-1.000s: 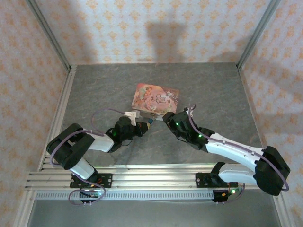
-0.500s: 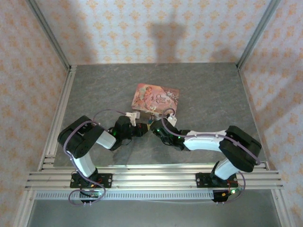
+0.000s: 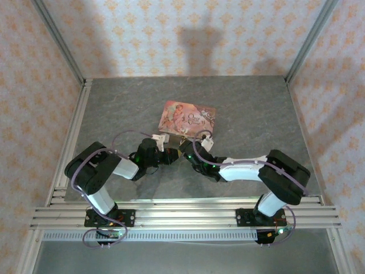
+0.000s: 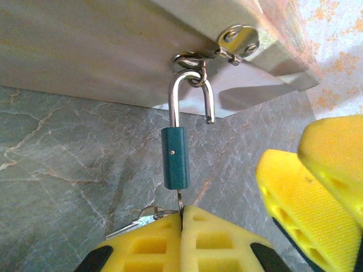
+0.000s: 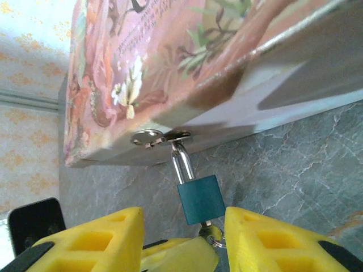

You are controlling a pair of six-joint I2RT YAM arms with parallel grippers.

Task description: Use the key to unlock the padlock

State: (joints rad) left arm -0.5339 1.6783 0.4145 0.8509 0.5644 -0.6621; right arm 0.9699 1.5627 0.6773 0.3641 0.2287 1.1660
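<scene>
Nearest, at six o'clock of the left wrist view: left gripper [image 4: 182, 214] pinched shut on the key [image 4: 180, 199], blade seated in the underside of the padlock [image 4: 174, 157], key ring [image 4: 148, 214] splayed toward nine o'clock. Straight up at twelve o'clock from those pads, teal padlock body stretched between key and tin, over the grey stone-patterned tabletop [image 4: 57, 158], hooked by its steel shackle [image 4: 173, 105] through the hasp [image 4: 238, 38] on the front wall of the pink illustrated tin [image 5: 113, 85]. Free leg of the shackle ending in air at one o'clock of the body, not inside it: reads as already sprung, so likely past the turning step and into the release. At four o'clock of the padlock, right gripper [image 5: 182, 220] standing open, yellow fingers [image 5: 91, 243] still short of the body, apparently touching neither side. Farther off, in the top view, padlock at the tin's six o'clock edge, between the two grippers. Next, probably: close the right fingers on the body, steady it, then swing the shackle clear of the hasp without dragging the tin.
</scene>
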